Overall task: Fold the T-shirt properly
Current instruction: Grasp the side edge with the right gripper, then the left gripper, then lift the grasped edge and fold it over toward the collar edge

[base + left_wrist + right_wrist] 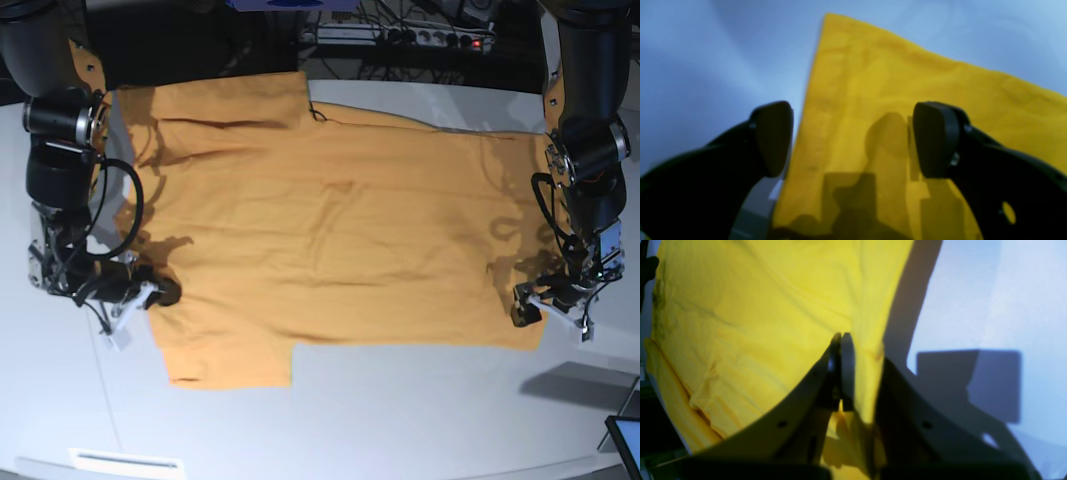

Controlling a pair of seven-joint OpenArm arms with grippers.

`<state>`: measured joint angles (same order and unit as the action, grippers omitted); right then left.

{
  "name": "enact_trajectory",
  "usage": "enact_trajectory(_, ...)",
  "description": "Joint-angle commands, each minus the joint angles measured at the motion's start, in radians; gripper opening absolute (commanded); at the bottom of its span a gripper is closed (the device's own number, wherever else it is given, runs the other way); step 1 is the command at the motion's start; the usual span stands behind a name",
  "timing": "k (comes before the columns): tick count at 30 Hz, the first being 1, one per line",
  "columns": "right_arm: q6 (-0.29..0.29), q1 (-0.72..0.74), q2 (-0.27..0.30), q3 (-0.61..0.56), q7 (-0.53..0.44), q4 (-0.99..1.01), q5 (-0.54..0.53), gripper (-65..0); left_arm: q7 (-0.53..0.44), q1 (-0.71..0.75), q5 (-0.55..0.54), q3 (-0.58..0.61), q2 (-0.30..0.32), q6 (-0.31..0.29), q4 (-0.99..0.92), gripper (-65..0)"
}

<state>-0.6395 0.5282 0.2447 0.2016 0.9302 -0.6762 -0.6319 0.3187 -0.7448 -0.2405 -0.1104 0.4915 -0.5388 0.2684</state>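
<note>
Lay spread flat across the table (400, 400), reaching toward both side edges.

Pinched a fold of the T-shirt (330, 220) in the right gripper (841, 340), jaws clamped tight on cloth near the sleeve end, likely to lift that side for folding. Hovered at the hem corner with the left gripper (853, 140), jaws wide apart astride the edge (nothing held), seemingly poised to grab it.

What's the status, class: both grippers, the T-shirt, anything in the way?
Left gripper open over hem. Right gripper shut on T-shirt edge. T-shirt flat, unfolded. Nothing blocking.
</note>
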Motion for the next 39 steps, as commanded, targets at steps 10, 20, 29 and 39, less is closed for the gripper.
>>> enact_trajectory(10,0.004,0.007,0.012,0.000,0.014,-0.010,0.019,-65.0,-0.017,0.067,-0.009,0.001,-0.017,-0.010,0.127,-10.1)
enact_trajectory(20,0.004,0.007,0.012,0.000,0.013,-0.010,0.019,-65.0,-0.017,0.067,-0.021,0.093,-0.017,-0.093,0.127,-10.1)
enact_trajectory(29,0.004,0.007,0.012,0.000,0.010,-0.010,0.019,-65.0,-0.011,0.067,-0.092,0.082,-0.015,-0.146,0.125,-10.1)
enact_trajectory(39,0.004,0.005,0.012,0.000,0.013,-0.010,0.019,-65.0,0.056,0.067,-0.213,0.090,0.013,-0.155,0.157,-22.7)
